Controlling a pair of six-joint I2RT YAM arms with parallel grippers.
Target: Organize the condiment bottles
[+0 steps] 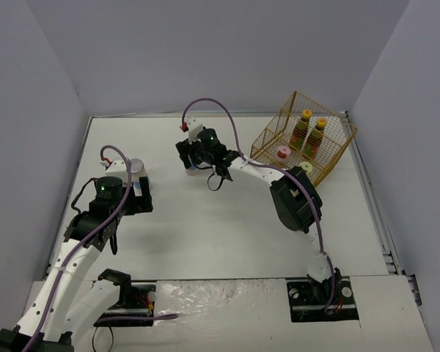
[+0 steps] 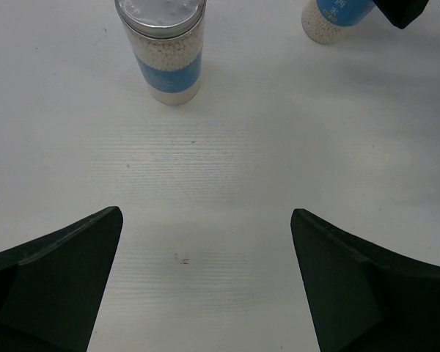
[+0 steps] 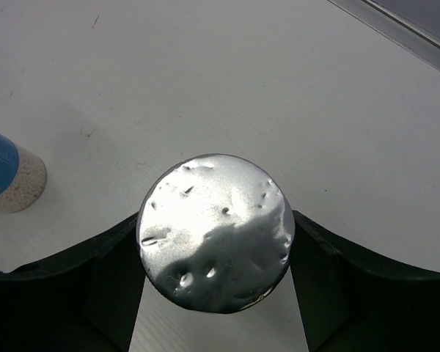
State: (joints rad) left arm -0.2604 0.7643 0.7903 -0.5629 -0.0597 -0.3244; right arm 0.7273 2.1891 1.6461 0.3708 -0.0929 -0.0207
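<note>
The right gripper (image 3: 215, 220) is clamping the silver-lidded, blue-labelled jar of white beads (image 3: 213, 249), which is standing at 11 o'clock on the white table (image 1: 227, 242). The left gripper (image 2: 205, 214) is hanging with its jaws wide apart, and the second silver-lidded jar (image 2: 165, 51) is standing clear at its 12 o'clock. Two yellow-capped dark-red sauce bottles (image 1: 302, 126), a pink-lidded shaker (image 1: 282, 152) and a green-lidded shaker (image 1: 306, 168) are sitting in the yellow wire basket (image 1: 337, 132) at 2 o'clock.
</note>
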